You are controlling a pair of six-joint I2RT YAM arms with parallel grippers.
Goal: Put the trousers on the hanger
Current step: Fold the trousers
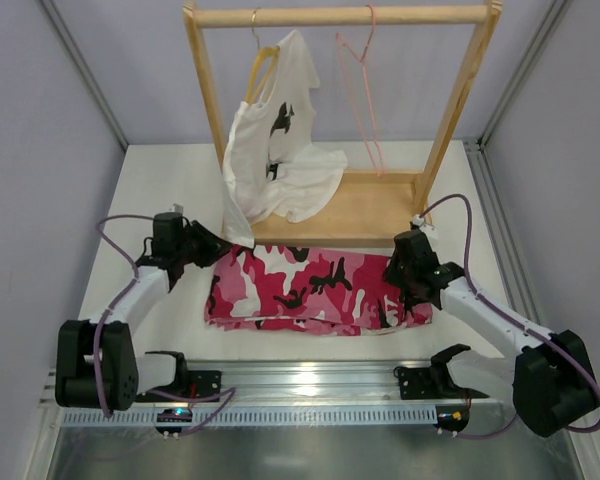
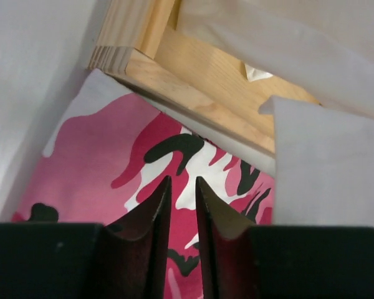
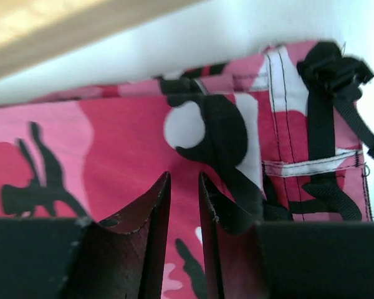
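The trousers (image 1: 315,288), in pink, white and black camouflage print, lie flat on the table in front of the wooden rack. The thin pink wire hanger (image 1: 363,95) hangs from the rack's top bar, right of centre. My left gripper (image 1: 220,243) hovers over the trousers' left end (image 2: 112,168), with its jaws nearly together and nothing between them. My right gripper (image 1: 392,268) hovers over the right end, near the waistband with black straps (image 3: 327,124). Its jaws also stand nearly together and empty.
A wooden rack (image 1: 360,205) with a base board stands behind the trousers. A white T-shirt with black print (image 1: 280,150) hangs on a wooden hanger at the rack's left and drapes onto the base, close to my left gripper. A metal rail (image 1: 310,380) runs along the near edge.
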